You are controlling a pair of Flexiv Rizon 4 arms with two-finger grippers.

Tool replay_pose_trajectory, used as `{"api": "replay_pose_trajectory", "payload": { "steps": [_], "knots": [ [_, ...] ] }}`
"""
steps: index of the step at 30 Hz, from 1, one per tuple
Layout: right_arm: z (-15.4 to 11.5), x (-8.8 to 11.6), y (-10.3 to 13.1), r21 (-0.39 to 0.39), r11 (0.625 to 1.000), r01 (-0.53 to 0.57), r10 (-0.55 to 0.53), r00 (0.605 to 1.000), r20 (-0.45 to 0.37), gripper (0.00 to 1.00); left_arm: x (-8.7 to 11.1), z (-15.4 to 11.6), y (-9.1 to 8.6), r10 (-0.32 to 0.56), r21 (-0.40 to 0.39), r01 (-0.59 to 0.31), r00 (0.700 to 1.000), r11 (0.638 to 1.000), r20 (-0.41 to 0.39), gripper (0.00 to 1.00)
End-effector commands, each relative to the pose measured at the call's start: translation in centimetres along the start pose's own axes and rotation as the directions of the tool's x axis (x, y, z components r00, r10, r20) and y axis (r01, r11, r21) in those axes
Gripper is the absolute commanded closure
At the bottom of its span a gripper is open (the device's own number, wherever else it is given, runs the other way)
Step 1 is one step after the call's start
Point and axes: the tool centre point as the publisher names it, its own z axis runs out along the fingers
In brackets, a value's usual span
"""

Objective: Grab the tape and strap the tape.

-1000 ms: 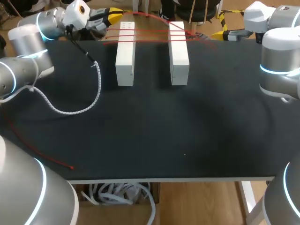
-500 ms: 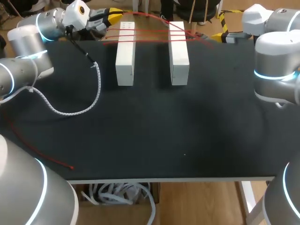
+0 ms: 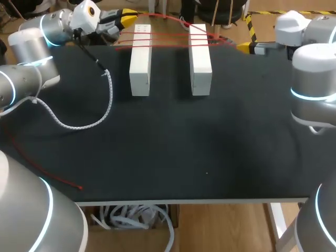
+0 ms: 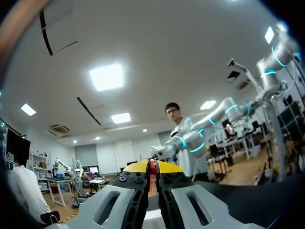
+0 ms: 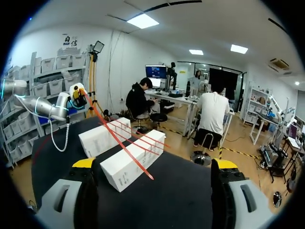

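Tape spans both white blocks on the surface; left fingers clamp it, right fingers stand apart, empty.

two long white blocks lie side by side, apart, at the far part of the black surface: a left block and a right block. red tape crosses both blocks' far ends in several strands, and one strand arches beyond them. the left arm comes in at the far left corner. the left jaws, yellow-tipped, sit just beside the left block's far end, where the strands reach them. the right jaws point in from the far right edge, near the tape's right end. a white spiral cable curls over the surface from the left arm. a thin red strand trails near the front left edge.
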Motion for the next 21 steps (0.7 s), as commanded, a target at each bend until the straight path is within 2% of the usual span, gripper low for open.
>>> {"api": "replay_pose_trajectory", "payload": {
  "steps": [1,5,9,12,17,21],
  "knots": [
    [-1.6,1.4,-0.5,-0.009,1.000,-0.017,0.017,0.999,0.041,0.00,0.3,0.2,-0.2,0.002,-0.006,-0.002,1.000,1.000,0.008,1.00],
    [-1.8,2.2,-0.9,0.015,0.998,-0.068,0.066,0.994,0.084,0.00,0.3,0.2,-0.2,0.002,-0.006,-0.002,1.000,1.000,0.008,1.00],
    [-2.1,2.9,-1.2,0.065,0.978,-0.197,0.191,0.978,0.086,0.00,0.3,0.2,-0.2,0.002,-0.006,-0.002,1.000,1.000,0.008,1.00],
    [-2.1,3.4,-1.2,0.121,0.943,-0.309,0.305,0.951,0.048,0.00,0.3,0.2,-0.2,0.002,-0.006,-0.002,1.000,1.000,0.008,1.00],
    [-2.2,4.0,-0.9,0.215,0.856,-0.471,0.482,0.876,0.000,0.00,0.3,0.2,-0.2,0.002,-0.006,-0.002,1.000,1.000,0.008,1.00],
    [-2.2,4.3,-0.8,0.234,0.821,-0.521,0.538,0.843,-0.013,0.00,0.3,0.2,-0.2,0.002,-0.006,-0.002,1.000,1.000,0.008,1.00]
  ]
}}
